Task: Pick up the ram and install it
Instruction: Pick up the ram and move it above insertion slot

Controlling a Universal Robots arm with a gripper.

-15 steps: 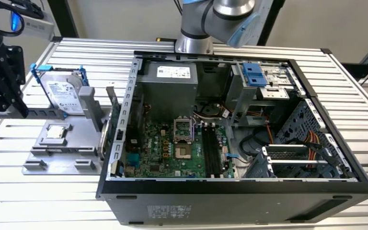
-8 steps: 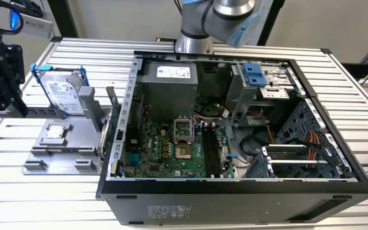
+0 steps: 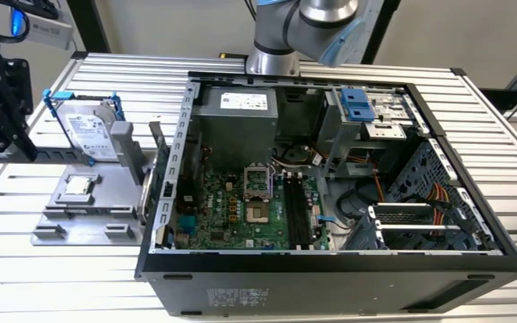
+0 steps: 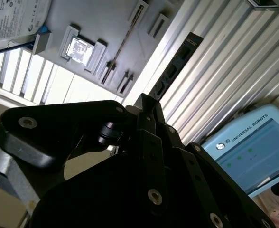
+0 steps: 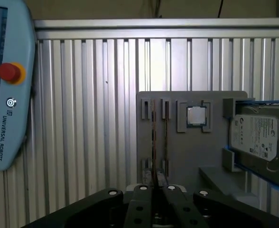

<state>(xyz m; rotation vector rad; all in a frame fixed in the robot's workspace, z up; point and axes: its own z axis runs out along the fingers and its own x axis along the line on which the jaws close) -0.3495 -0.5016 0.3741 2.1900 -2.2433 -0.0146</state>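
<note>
- Two ram (image 5: 153,137) sticks, one held in the gripper and one standing on edge.
- One hard drive (image 3: 88,134) in a blue frame.
- One square processor chip (image 3: 80,186).
- One grey holder plate (image 3: 61,222) carrying one ram stick, the hard drive and the chip.
- One open computer case (image 3: 330,282), with one motherboard (image 3: 231,222) and one power supply (image 3: 236,118) inside.
- One teach pendant (image 5: 6,118) with one red button (image 5: 9,72).
- One robot arm (image 3: 303,27) and one gripper (image 5: 153,189).
</note>
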